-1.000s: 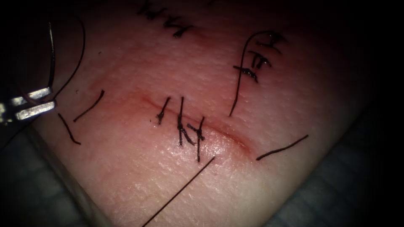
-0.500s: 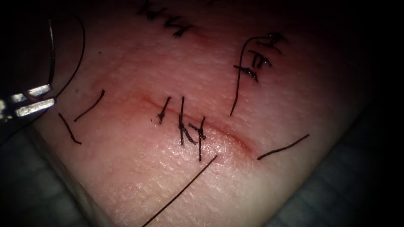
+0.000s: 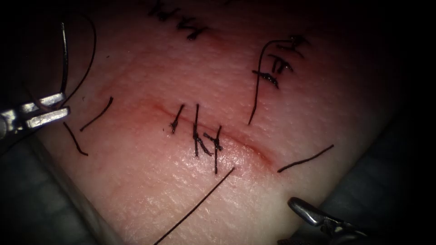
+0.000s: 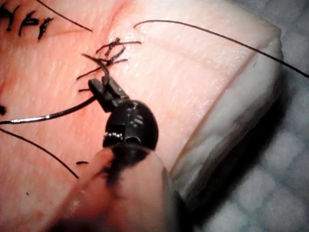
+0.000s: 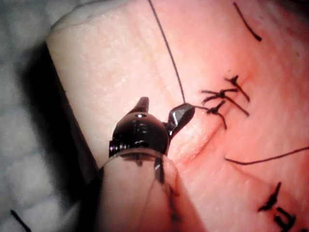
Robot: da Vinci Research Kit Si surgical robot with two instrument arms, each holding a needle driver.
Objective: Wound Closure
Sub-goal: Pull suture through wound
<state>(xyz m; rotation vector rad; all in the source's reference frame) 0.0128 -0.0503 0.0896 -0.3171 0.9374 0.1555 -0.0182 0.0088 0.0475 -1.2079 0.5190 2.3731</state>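
Note:
My left tool [image 3: 47,111] is at the far left, over the tissue's [image 3: 136,181] left edge, with its jaws shut on the curved needle [image 3: 63,59] near its pointed tip. The needle stands up from the jaws, free of the tissue, left of the cut [image 3: 254,152]. Black thread [image 3: 91,50] arcs beside the needle down to the jaws. Three knotted stitches [image 3: 196,134] cross the cut. My right tool [image 3: 299,213] is low on the right, right of the cut, holding nothing. In the right wrist view its jaws [image 5: 164,107] stand open near the stitches [image 5: 219,99]. The left tool [image 4: 104,89] hovers left of the stitches.
A long thread strand [image 3: 195,206] runs from below the stitches toward the near edge. Cut thread ends lie loose: two at the left [image 3: 95,115], one at the right [image 3: 304,159]. Older stitches [image 3: 277,66] with a long tail sit on the far right. Grey mat [image 3: 27,195] surrounds the tissue.
The right tool has come into view low on the right. The left tool with the needle has shifted slightly to the right.

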